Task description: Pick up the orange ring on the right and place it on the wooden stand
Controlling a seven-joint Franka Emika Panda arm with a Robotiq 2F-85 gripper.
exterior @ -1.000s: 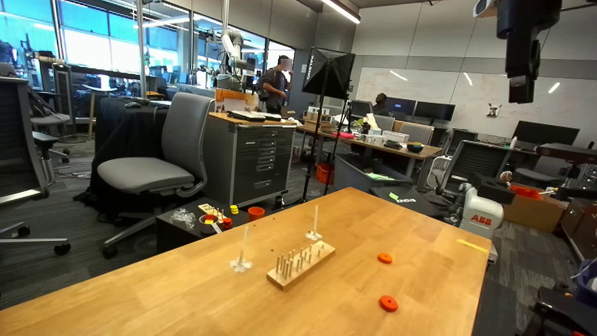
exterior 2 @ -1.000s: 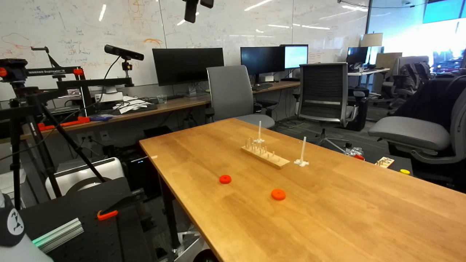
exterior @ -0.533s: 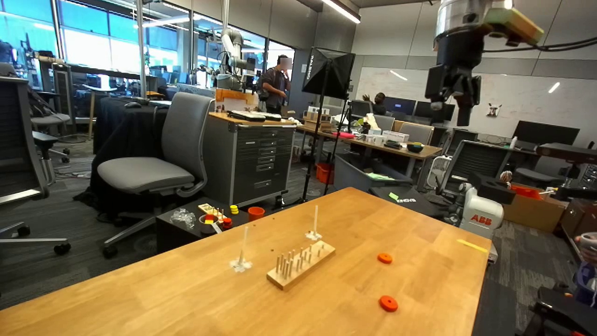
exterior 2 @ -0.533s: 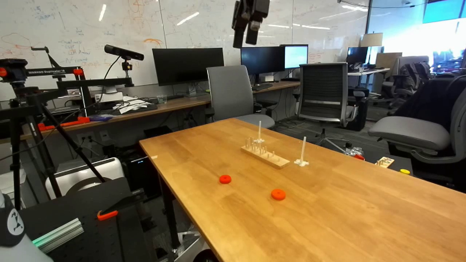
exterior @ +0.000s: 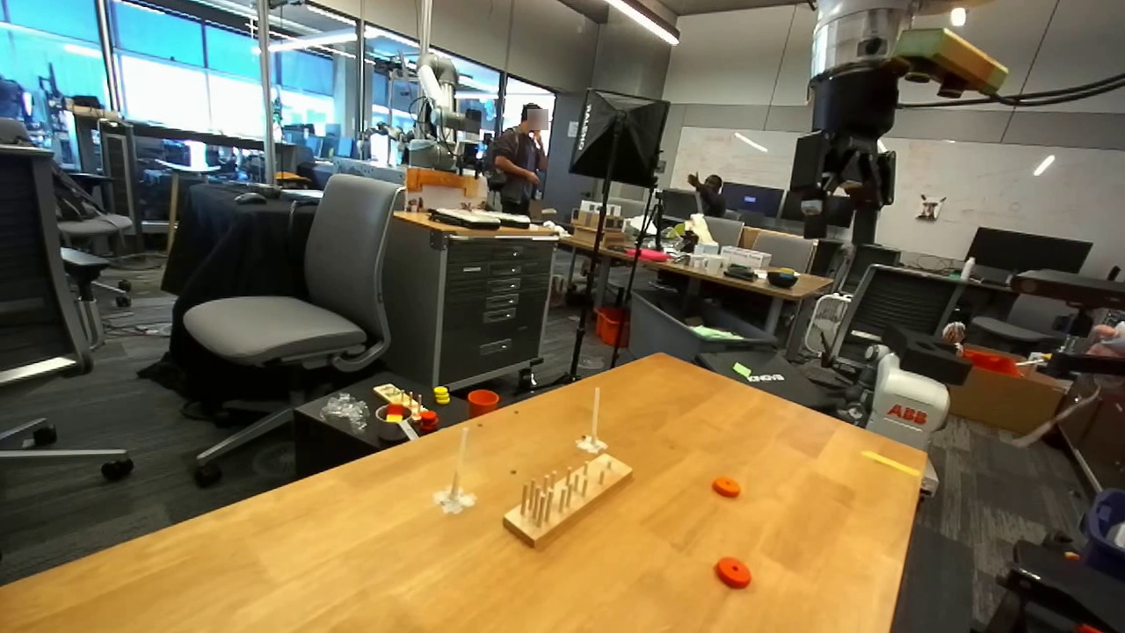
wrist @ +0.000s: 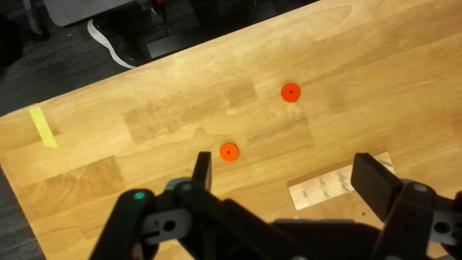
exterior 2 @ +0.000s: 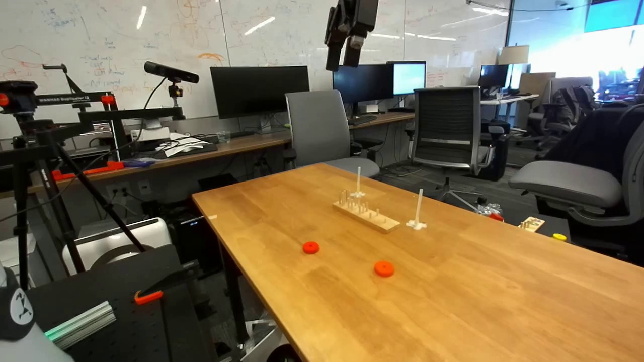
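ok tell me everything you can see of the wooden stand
The wooden stand is a long rectangular plank of what looks like pale wood, with many thin upright pegs. They are tallest at one end and shorten toward the other; an exact count is unclear. It lies flat on the table, near two taller rods, its pegs bare; only the table is seen touching it. The wrist view shows it partly hidden.

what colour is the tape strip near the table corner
Yellow; the tape strip shows best in the wrist view.
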